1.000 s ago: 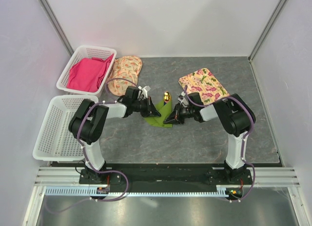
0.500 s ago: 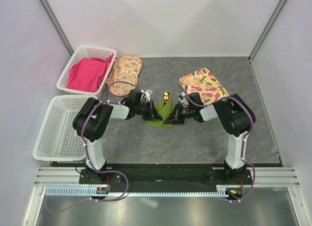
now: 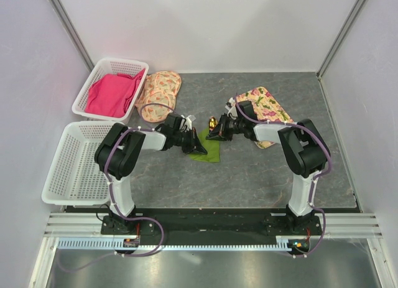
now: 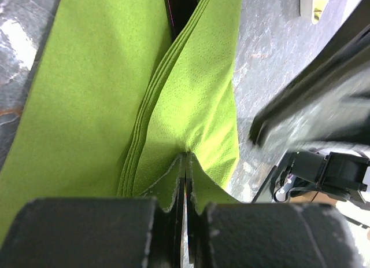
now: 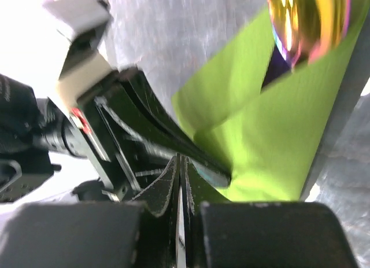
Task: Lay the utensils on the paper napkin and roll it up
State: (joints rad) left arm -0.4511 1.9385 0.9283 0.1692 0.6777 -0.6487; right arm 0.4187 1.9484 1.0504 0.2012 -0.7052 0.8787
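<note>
The lime-green paper napkin (image 3: pixel 209 152) lies folded on the grey table between the two arms. My left gripper (image 3: pixel 193 142) is at its left edge. In the left wrist view my left gripper (image 4: pixel 186 158) is shut, pinching a fold of the paper napkin (image 4: pixel 110 88). A dark utensil (image 4: pixel 180 10) runs down inside the fold. The shiny gold end of the shorter utensil (image 3: pixel 212 122) sticks out past the napkin's far edge, and the same gold end (image 5: pixel 306 19) shows above the green sheet (image 5: pixel 272 135). My right gripper (image 3: pixel 216 133) is just right of that end. It (image 5: pixel 180 161) is shut on nothing.
A white basket (image 3: pixel 93 83) holding a pink cloth (image 3: pixel 112 94) stands at the back left. Nearer, an empty white basket (image 3: pixel 68 163) sits at the left edge. Floral mats lie at the back: one (image 3: pixel 160 92) beside the basket, one (image 3: pixel 264 104) under the right arm.
My right gripper has left the napkin's right edge and moved up toward the gold end. The napkin has dropped flatter. My left gripper has come down slightly, still pinching the napkin.
</note>
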